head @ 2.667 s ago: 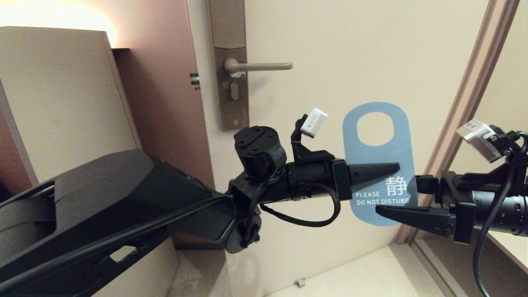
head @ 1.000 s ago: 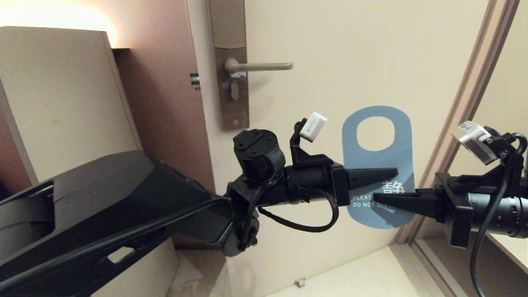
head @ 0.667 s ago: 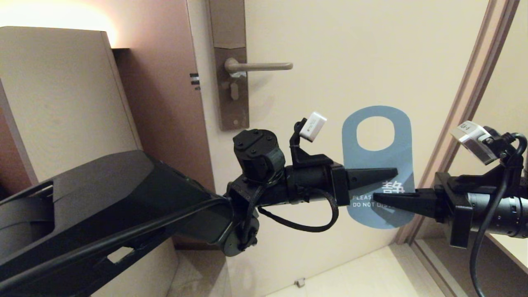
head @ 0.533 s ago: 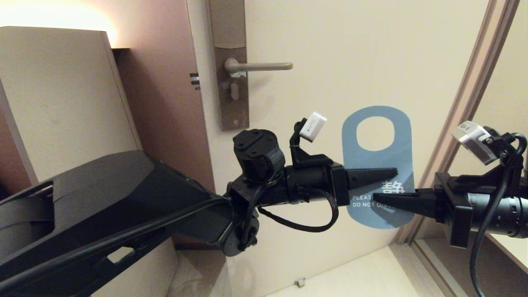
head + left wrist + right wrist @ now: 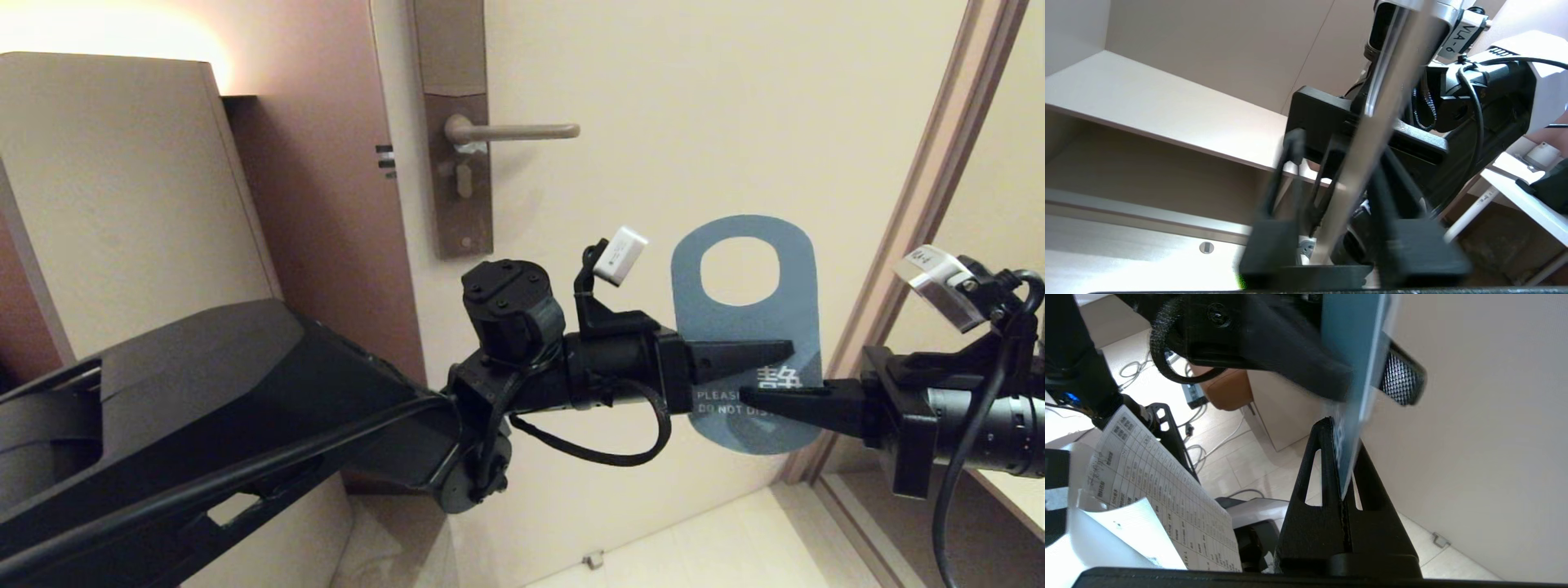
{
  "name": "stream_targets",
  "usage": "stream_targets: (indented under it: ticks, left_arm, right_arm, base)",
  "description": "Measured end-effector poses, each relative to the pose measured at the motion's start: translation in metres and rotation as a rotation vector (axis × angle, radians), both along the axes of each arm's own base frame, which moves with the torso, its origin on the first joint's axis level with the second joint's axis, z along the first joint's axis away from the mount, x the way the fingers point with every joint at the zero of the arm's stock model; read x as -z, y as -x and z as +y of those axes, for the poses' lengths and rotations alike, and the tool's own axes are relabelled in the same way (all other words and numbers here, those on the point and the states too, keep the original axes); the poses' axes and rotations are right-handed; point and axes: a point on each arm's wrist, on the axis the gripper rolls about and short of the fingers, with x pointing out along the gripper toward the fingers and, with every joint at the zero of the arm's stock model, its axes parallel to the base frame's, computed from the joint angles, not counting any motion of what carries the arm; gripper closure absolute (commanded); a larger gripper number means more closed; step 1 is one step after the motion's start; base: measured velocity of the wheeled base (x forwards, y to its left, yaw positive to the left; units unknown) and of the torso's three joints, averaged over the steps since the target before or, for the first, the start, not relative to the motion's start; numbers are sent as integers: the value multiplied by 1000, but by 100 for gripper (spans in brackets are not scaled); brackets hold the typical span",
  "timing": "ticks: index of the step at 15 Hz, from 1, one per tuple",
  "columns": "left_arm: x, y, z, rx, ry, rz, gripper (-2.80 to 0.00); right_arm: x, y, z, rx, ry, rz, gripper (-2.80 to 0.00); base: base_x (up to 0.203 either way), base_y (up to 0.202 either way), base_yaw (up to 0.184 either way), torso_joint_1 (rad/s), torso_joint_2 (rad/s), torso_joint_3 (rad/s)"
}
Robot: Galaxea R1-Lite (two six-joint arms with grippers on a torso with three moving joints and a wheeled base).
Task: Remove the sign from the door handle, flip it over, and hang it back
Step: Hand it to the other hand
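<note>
1. The sign (image 5: 744, 327) hangs in the air in front of the door, blue side facing out, its oval hole uppermost, well below and to the right of the handle (image 5: 513, 131).
2. The right gripper (image 5: 755, 398) comes in from the right; its fingers are pressed together on the sign's right edge, pinching the card between them.
3. The left gripper (image 5: 780, 351) reaches in from the left, just above the right one; its fingers stand apart on either side of the card, which passes through the gap.
</note>
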Motion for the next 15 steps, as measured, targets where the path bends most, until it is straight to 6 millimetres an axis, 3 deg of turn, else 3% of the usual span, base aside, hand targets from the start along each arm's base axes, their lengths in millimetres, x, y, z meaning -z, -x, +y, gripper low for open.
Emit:
stream_targets:
  ticks: [9,15]
  left_arm:
    - [-2,0,8,-13,-6,5,-280]
    - [9,-7,48,-108,-68,-50,-280]
  right_arm:
    - [-2,2,-1,0,-4,-12,0]
    - [-5,3,-1,3,-7,-24,0]
  base:
    - [0,0,0,0,0,0]
    - [0,0,0,0,0,0]
